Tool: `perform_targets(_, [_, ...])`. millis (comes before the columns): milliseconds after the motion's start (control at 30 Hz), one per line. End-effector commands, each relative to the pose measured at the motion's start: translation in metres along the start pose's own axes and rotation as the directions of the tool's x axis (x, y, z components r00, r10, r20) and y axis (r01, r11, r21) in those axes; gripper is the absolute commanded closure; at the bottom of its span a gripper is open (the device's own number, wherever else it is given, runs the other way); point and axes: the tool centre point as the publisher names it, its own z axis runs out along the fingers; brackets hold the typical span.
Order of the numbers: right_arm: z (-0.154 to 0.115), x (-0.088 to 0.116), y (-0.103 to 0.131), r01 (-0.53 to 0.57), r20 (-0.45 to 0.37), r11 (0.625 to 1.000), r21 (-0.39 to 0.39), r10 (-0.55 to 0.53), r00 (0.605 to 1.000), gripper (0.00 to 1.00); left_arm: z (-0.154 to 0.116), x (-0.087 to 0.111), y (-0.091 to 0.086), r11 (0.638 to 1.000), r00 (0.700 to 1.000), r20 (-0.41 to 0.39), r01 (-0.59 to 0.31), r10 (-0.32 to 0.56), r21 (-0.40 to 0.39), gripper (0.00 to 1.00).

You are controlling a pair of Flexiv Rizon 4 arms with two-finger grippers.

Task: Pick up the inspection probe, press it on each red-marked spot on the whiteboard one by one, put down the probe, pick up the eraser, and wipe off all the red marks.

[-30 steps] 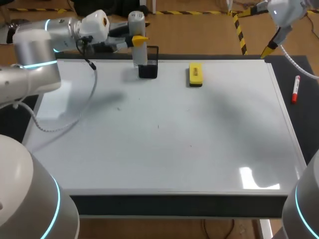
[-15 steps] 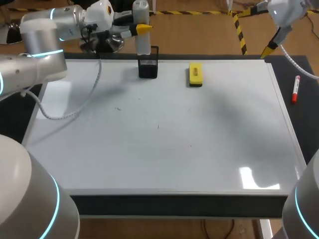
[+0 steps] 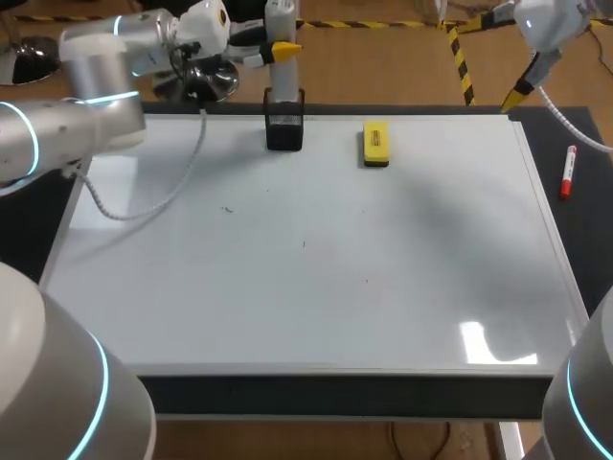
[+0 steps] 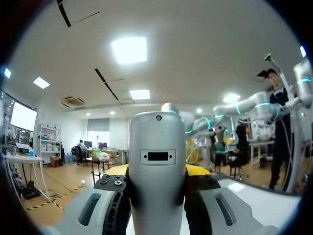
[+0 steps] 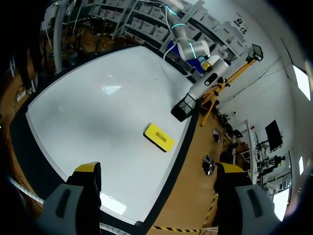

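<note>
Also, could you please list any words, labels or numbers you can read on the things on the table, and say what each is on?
No text here can be read.
Eraser: faint print on its yellow top, too small to read.
Marker: too small to show any print.
Probe: a dark rectangular recess, no lettering seen.
Holder: no label seen.
Whiteboard: no writing, only tiny specks.

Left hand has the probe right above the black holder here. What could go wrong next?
The probe, held in the left hand, could catch the rim of the black holder and tip it. The arm's loose cable droops over the whiteboard and could snag as the arm moves.
</note>
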Motion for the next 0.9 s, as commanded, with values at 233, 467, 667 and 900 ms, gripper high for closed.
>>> perform_targets(233, [0.000,-0.001,0.000,0.001,-0.005,1.000,0.002,-0.001,1.000,0.00,-0.003,-0.019,0.017,1.000,0.993,-0.117,0.012,-0.010,0.017,1.00])
perform_targets(467, [0.000,-0.001,0.000,0.001,-0.005,1.000,0.002,-0.001,1.000,0.00,-0.005,-0.022,0.029,0.999,0.992,-0.127,0.030,-0.027,0.019,1.00])
perform_targets(667, [0.000,-0.001,0.000,0.001,-0.005,1.000,0.002,-0.001,1.000,0.00,-0.006,-0.022,0.037,0.999,0.990,-0.138,0.041,-0.038,0.019,1.00])
perform_targets(900, [0.000,-0.001,0.000,0.001,-0.005,1.000,0.002,-0.001,1.000,0.00,-0.010,-0.024,0.047,0.998,0.988,-0.146,0.058,-0.055,0.019,1.00])
